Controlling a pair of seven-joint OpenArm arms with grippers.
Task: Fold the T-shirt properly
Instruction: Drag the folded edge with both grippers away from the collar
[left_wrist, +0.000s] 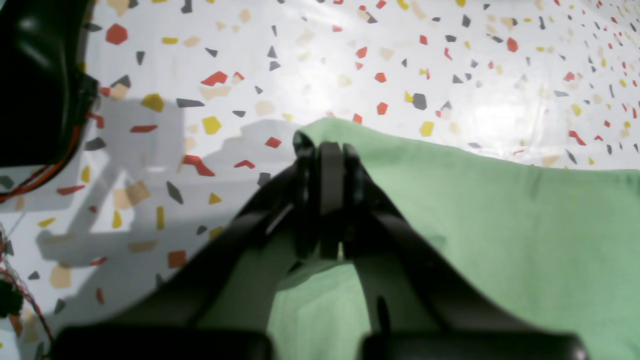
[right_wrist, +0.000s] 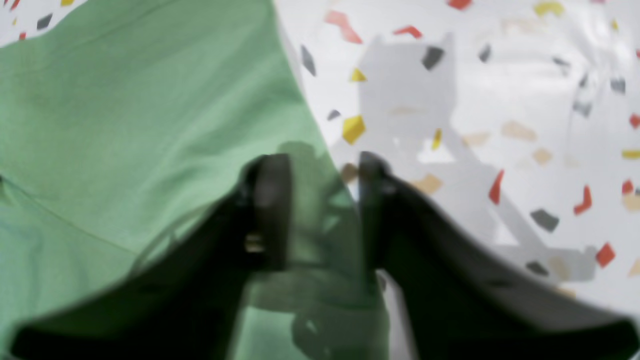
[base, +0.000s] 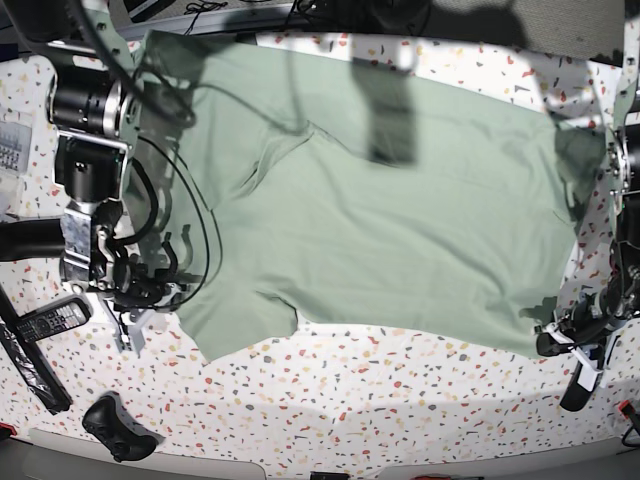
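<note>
The pale sage-green T-shirt (base: 400, 220) lies spread almost flat across the speckled table (base: 400, 400). In the base view my left gripper (base: 556, 336) is at the shirt's front right corner. In the left wrist view it (left_wrist: 327, 155) is shut on the edge of the green cloth (left_wrist: 500, 225), pinching a small fold. My right gripper (base: 158, 300) is at the shirt's front left edge. In the right wrist view its jaws (right_wrist: 320, 195) stand apart with a corner of the cloth (right_wrist: 125, 100) between them. Collar and buttons cannot be made out.
A black remote (base: 45, 320), a long black strip (base: 30, 375) and a black controller (base: 115, 425) lie at the table's front left. A small clear box (base: 15, 145) sits at the left edge. Cables hang by the right arm (base: 190, 230).
</note>
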